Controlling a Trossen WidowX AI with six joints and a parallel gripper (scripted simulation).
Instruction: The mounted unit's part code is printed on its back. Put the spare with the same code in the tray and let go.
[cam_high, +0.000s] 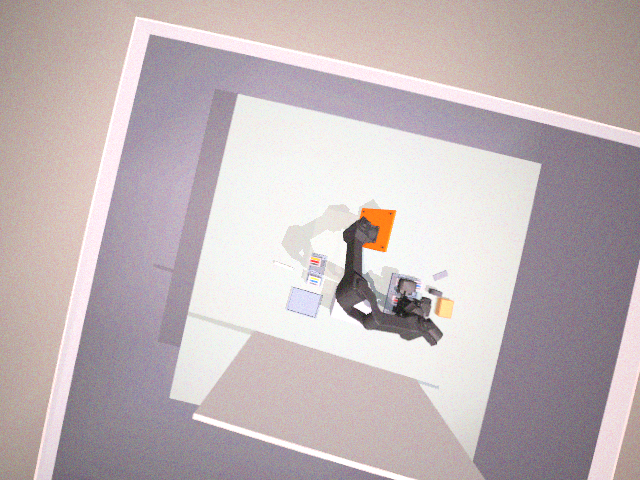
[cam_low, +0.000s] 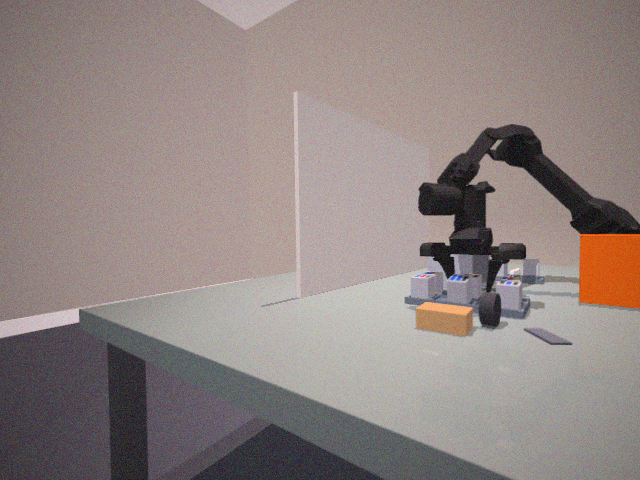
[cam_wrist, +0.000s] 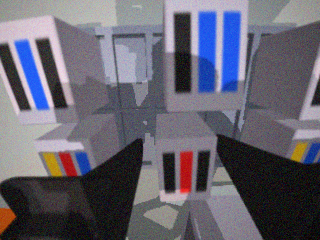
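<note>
My gripper (cam_high: 413, 305) (cam_low: 470, 283) (cam_wrist: 178, 141) is open and empty, pointing down low over the rack of spares (cam_high: 388, 304) (cam_low: 413, 299) (cam_wrist: 150, 28). In the wrist view, a spare coded black-red-black (cam_wrist: 186, 172) shows between the fingertips; I cannot tell if they flank it. Behind it stands a black-blue-blue spare (cam_wrist: 207, 55). To the left are a black-blue-black spare (cam_wrist: 35, 75) and a yellow-red-blue one (cam_wrist: 65, 162). Two spares at the right are cut off. The pale blue tray (cam_high: 303, 302) holds nothing visible. The mounted unit's printed back is not identifiable.
A large pale box (cam_low: 473, 266) (cam_wrist: 230, 215) stands beside the rack. An orange block (cam_high: 444, 307) (cam_low: 443, 319), black wheel (cam_high: 434, 291) (cam_low: 489, 310) and flat grey piece (cam_high: 440, 274) (cam_low: 547, 335) lie nearby. A tall panel (cam_low: 351, 206) stands beyond. Two striped units (cam_high: 315, 260) (cam_high: 314, 280) stand near the tray.
</note>
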